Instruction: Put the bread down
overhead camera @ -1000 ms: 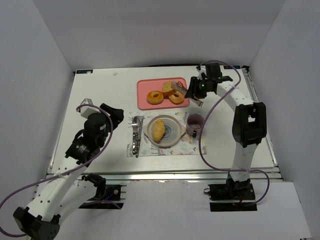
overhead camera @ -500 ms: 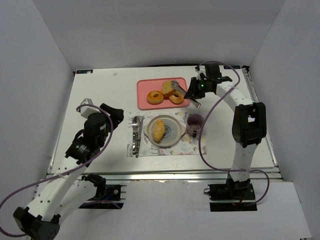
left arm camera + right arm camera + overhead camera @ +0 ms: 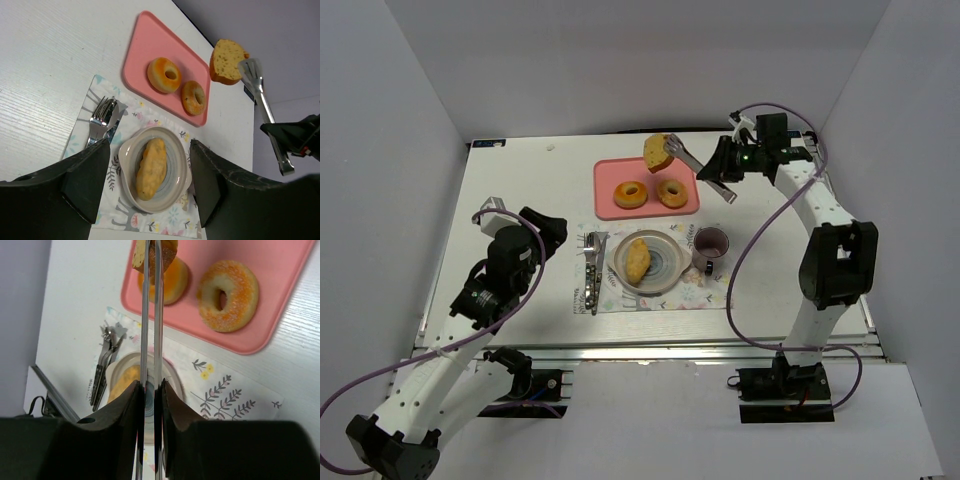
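My right gripper (image 3: 722, 168) is shut on metal tongs (image 3: 695, 166), and the tongs pinch a wedge of golden bread (image 3: 658, 153) held in the air above the far edge of the pink tray (image 3: 608, 174). The left wrist view shows this bread (image 3: 227, 61) in the tongs (image 3: 263, 105); in the right wrist view the tongs (image 3: 151, 315) run from my right gripper (image 3: 149, 387) to it (image 3: 170, 250). A second oblong bread piece (image 3: 637, 259) lies on the round plate (image 3: 672, 268). My left gripper (image 3: 548, 228) is open and empty, left of the placemat.
Two ring donuts (image 3: 629, 194) (image 3: 671, 191) lie on the pink tray. A purple mug (image 3: 709, 243) stands right of the plate on the patterned placemat (image 3: 705, 297). Cutlery (image 3: 593, 265) lies left of the plate. White walls enclose the table.
My right arm has lifted the tongs and the bread wedge up off the pink tray and back towards the far edge. The left arm has not moved.
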You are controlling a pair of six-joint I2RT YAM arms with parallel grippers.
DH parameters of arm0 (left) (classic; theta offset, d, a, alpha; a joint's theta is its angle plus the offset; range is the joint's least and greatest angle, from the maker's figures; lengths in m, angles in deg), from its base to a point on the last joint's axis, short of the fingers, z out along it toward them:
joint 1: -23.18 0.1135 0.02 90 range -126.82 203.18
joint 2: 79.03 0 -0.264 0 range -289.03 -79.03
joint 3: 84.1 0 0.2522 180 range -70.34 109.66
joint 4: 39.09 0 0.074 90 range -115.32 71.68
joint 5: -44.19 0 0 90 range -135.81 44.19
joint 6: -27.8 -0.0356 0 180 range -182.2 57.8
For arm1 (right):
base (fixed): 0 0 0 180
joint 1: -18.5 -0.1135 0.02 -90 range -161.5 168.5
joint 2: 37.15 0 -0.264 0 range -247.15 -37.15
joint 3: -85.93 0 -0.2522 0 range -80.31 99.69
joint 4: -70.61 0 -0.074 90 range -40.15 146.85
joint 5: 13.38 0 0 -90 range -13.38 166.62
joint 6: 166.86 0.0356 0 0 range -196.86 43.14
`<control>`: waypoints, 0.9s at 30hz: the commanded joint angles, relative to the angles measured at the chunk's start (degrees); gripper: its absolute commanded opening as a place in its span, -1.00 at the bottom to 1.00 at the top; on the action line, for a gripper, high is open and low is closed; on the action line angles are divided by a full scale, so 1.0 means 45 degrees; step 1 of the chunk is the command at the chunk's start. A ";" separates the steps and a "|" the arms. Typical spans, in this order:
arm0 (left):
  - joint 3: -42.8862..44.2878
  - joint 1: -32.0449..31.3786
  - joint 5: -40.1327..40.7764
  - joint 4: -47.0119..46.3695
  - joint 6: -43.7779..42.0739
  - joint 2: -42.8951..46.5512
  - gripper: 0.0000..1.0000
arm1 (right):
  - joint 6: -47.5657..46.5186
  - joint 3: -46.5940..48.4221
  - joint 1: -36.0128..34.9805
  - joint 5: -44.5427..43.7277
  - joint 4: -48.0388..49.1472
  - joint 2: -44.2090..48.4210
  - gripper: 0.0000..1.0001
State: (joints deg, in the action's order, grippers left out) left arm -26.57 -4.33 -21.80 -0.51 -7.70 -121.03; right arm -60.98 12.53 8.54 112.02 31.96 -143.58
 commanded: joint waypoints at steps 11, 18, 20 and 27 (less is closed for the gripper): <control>0.0196 -0.0020 0.0016 -0.0359 -0.0178 0.0368 0.49 | -0.4385 -0.4944 -0.0112 0.4166 -0.2730 0.4704 -0.92; -0.0117 -0.0020 -0.0413 -0.0691 -0.0217 0.0407 0.49 | -0.5286 -0.6840 -0.0385 0.4263 -0.3628 0.5956 -0.92; -0.0098 -0.0020 -0.0433 -0.0652 -0.0217 0.0465 0.49 | -0.5286 -0.7387 -0.0424 0.4108 -0.3553 0.6053 -0.91; -0.0312 -0.0020 -0.0316 -0.0457 0.0036 0.1051 0.49 | -0.5600 -0.7994 -0.0561 0.3502 -0.3983 0.5937 -0.75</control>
State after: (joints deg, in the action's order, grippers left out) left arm -26.92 -4.33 -22.94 -2.67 -8.03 -118.19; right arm -84.67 -23.27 6.31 127.29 14.59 -117.24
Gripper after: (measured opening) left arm 0.746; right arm 0.262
